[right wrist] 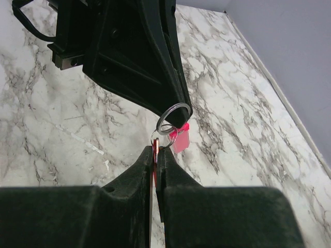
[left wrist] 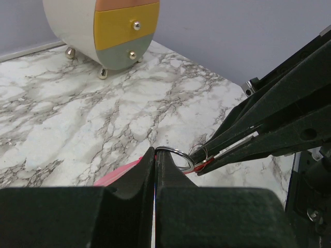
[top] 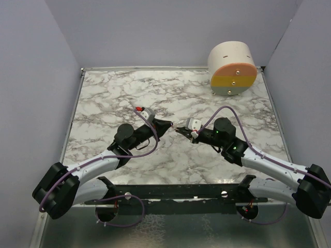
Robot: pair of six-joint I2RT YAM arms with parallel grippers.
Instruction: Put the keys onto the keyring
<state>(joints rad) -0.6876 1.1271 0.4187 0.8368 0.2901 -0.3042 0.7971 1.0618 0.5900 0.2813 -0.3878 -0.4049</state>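
Note:
My two grippers meet tip to tip over the middle of the marble table. My left gripper (left wrist: 155, 151) is shut on the keyring (left wrist: 177, 156), a thin metal ring that sticks out past its tips, with the pink strap (left wrist: 120, 174) hanging below. My right gripper (right wrist: 156, 150) is shut on the key (right wrist: 155, 155), its red head edge-on between the pads. The key's own small ring (right wrist: 164, 137) overlaps the keyring (right wrist: 174, 118) in the right wrist view; I cannot tell whether they are linked. The pink strap (right wrist: 180, 139) hangs under the left gripper's tip. In the top view both grippers (top: 176, 127) touch at the centre.
A round drawer unit (top: 232, 68) with orange, yellow and grey-green drawers stands at the back right, also seen in the left wrist view (left wrist: 103, 31). Grey walls close the table (top: 129, 93) on the left, back and right.

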